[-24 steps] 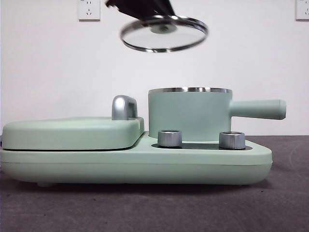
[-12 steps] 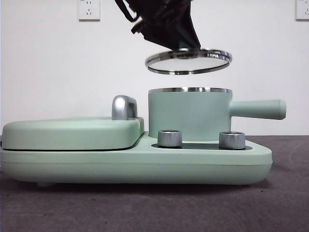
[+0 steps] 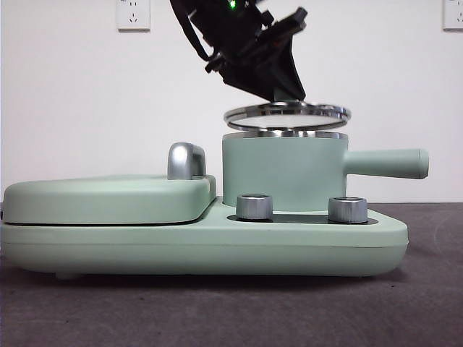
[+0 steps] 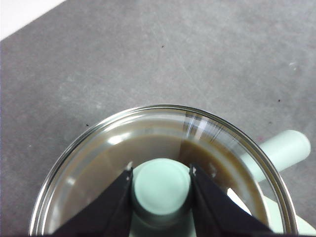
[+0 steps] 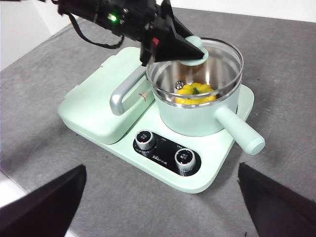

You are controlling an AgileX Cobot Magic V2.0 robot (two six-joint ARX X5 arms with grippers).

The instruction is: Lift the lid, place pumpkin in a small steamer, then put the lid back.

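A: Nearest first, what's up front?

B: Two silver knobs point(image 3: 254, 207) on the appliance base point(image 3: 217, 246), grey table point(image 3: 217, 311) under it. Behind them the small steamer point(image 3: 283, 173), its long handle sticking out sideways.

A: Left gripper?

B: Left gripper point(image 4: 161, 183) has both fingers point(image 4: 118, 200) clamped on the lid's mint knob, one each side. The lid point(image 3: 287, 114) hangs from those fingers right above the steamer's chrome rim, slightly tilted. A thin gap shows on the handle side in the front view, and at the other edge too.

A: Pumpkin?

B: The pumpkin point(image 5: 195, 93) sits inside the steamer, directly below the left fingers, yellow with the green stem visible through the opening.

A: Right gripper?

B: Right gripper point(image 5: 158, 197) is well back from the pot, high over the table, fingers spread wide apart, holding nothing.

A: Further back?

B: The flat cover point(image 3: 108, 199) with its chrome handle point(image 3: 186, 160) beside the steamer, then the white wall with sockets point(image 3: 133, 14).
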